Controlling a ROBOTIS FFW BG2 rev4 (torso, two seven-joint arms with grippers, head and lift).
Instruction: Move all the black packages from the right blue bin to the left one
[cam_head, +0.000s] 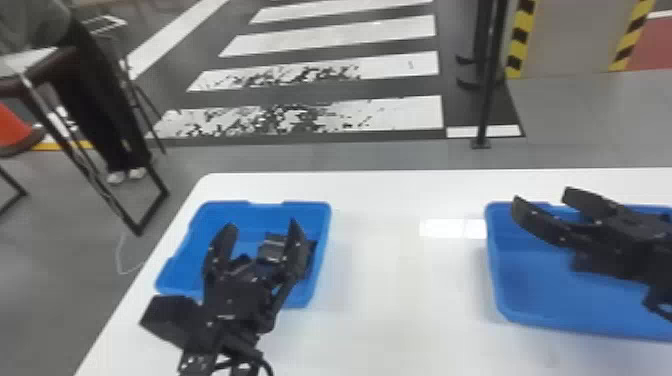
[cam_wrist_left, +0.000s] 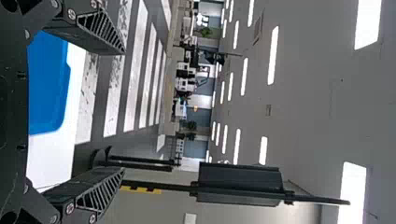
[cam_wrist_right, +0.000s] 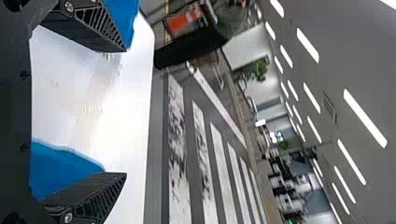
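Observation:
My left gripper (cam_head: 260, 235) stands open above the left blue bin (cam_head: 192, 265). Black packages (cam_head: 271, 247) lie in that bin, partly hidden behind the gripper's right finger. Over the right blue bin (cam_head: 540, 295), my right gripper (cam_head: 542, 202) is open with nothing between its fingers; the visible part of that bin's floor is bare. In the left wrist view the left gripper (cam_wrist_left: 123, 109) is spread wide, a blue bin (cam_wrist_left: 46, 88) behind it. The right wrist view has the right gripper (cam_wrist_right: 126, 112) spread over the white table, with blue bin parts at both fingers.
Both bins rest on a white table (cam_head: 400, 300), with a stretch of tabletop between them. Beyond the far edge are a striped floor, a black pole (cam_head: 487, 90) and, at the left, a folding-leg table (cam_head: 30, 70) with a person beside it.

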